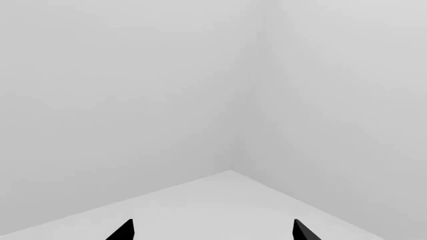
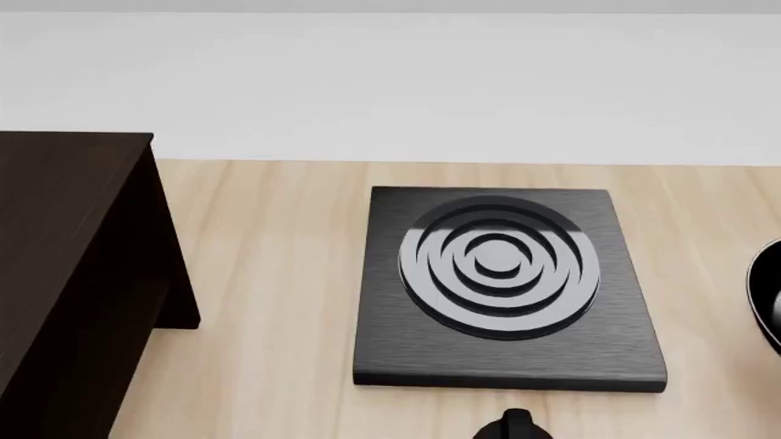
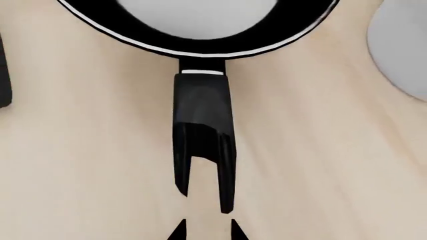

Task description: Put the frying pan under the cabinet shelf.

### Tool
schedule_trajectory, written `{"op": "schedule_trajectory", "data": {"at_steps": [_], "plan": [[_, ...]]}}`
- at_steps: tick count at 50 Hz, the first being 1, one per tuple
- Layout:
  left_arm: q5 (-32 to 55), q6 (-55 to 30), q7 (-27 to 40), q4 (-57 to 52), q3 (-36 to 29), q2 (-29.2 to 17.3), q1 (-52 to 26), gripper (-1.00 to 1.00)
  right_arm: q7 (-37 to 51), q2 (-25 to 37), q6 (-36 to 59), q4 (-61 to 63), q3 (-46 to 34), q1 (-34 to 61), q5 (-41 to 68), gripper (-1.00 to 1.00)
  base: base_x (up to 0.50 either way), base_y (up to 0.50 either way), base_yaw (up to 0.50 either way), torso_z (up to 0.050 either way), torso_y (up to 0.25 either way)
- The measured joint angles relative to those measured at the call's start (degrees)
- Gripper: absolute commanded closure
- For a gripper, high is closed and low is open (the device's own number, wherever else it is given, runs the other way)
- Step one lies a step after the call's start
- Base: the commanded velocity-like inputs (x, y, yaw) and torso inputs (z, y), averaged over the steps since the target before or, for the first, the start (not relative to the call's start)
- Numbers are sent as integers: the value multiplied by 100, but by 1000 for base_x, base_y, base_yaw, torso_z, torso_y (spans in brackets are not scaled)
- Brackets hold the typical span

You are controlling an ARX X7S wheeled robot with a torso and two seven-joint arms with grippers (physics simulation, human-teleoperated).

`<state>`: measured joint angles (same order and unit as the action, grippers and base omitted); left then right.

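At the far left of the head view stands the cabinet shelf (image 2: 68,265), a large dark brown box with a flat top and a straight side panel, resting on the pale wooden table (image 2: 269,302). To its right, apart from it with bare wood between, lies a black square slab (image 2: 507,288) with grey concentric rings. Below the slab's near edge, a small black part (image 2: 518,425) pokes into the picture; I cannot tell what it belongs to. At the right edge of the head view only a sliver of the frying pan (image 2: 766,297) shows, sitting on the table well apart from the cabinet, with the slab between them.

From the left wrist view, the left gripper (image 1: 213,230) faces a plain grey corner of walls and floor; its two dark fingertips stand wide apart with nothing between them.

From the right wrist view, the frying pan (image 3: 200,35) rests on the wood with its short black handle (image 3: 203,130) pointing toward the camera. The right gripper (image 3: 207,231) hangs just short of the handle's loop end, its tips a little spread and pinching nothing. A pale rounded shape (image 3: 403,50) lies beside the pan, cut off by the frame.
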<state>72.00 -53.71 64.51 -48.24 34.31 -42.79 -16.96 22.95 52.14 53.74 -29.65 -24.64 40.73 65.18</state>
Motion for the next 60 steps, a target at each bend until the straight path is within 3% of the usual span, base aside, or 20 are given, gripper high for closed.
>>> {"op": "schedule_trajectory", "data": {"at_steps": [41, 60], "plan": [[153, 27, 89, -17, 56, -87, 7, -100, 512, 286, 1787, 1796, -393, 1840, 231, 100, 0, 0, 0, 0, 2], [412, 9, 494, -122, 599, -281, 120, -100, 373, 271, 2007, 2057, -595, 2284, 181, 100, 0, 0, 0, 0, 2]]}}
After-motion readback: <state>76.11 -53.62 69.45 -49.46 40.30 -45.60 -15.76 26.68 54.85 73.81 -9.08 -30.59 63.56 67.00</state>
